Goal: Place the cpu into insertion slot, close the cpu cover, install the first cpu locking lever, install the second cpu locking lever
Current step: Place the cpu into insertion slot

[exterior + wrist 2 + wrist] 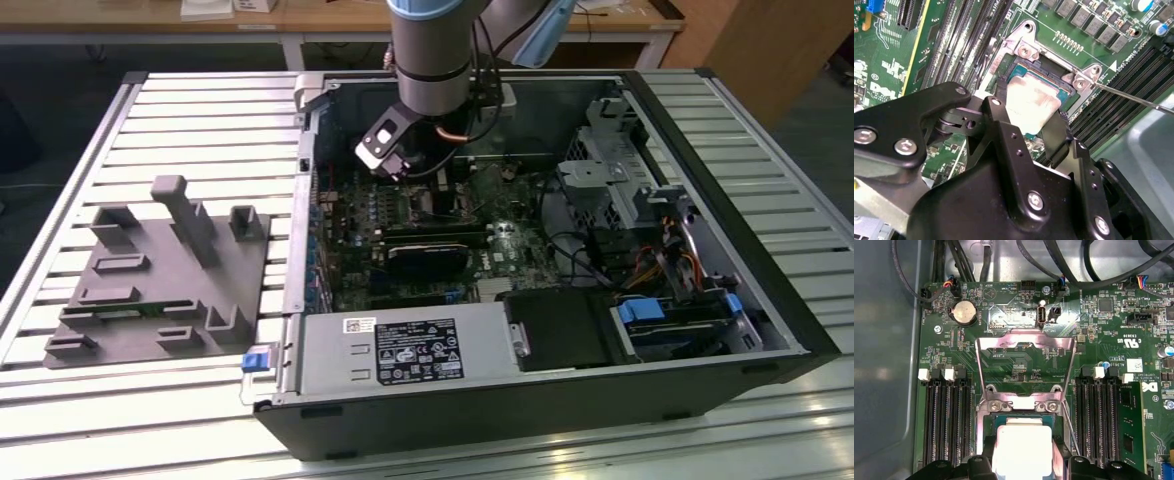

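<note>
While tool [1030,119] grips cpu [1021,445] at insertion slot [1045,79], cpu cover [1025,343] stands open; memory slots [946,420] flank it.

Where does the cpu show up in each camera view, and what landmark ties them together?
Exterior view: hidden beneath the gripper, inside the case.
First wrist view: the cpu, a pale square at the gripper.
Second wrist view: the cpu, flanked by memory slots.
Shared landmark: the gripper.
</note>
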### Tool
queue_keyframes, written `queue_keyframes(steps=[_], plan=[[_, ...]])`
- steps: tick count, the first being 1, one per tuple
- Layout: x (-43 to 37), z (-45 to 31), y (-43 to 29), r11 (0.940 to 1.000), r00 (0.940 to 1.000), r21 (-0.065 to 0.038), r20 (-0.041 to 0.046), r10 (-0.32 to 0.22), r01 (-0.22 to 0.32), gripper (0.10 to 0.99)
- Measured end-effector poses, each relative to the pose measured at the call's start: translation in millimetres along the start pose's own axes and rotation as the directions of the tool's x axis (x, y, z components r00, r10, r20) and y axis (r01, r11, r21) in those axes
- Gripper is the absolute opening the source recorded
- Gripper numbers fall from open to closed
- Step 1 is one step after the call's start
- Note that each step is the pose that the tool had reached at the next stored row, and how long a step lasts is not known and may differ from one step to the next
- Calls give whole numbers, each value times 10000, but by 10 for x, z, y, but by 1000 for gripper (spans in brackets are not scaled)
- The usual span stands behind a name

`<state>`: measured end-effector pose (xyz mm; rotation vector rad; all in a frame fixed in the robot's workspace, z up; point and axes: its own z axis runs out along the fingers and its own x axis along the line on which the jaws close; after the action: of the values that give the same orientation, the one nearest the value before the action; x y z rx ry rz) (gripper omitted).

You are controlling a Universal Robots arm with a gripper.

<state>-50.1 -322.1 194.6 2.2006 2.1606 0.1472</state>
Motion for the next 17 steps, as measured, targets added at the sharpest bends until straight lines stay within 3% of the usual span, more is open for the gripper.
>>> queue_keyframes(steps=[9, 12, 17], plan=[[1, -34, 4, 10000, 10000, 0, -2, 0, 0, 525], [1, -35, 4, 9999, 10000, 135, 3, 3, -3, 525], [1, -34, 4, 9999, 10000, 160, 4, 5, -5, 525]])
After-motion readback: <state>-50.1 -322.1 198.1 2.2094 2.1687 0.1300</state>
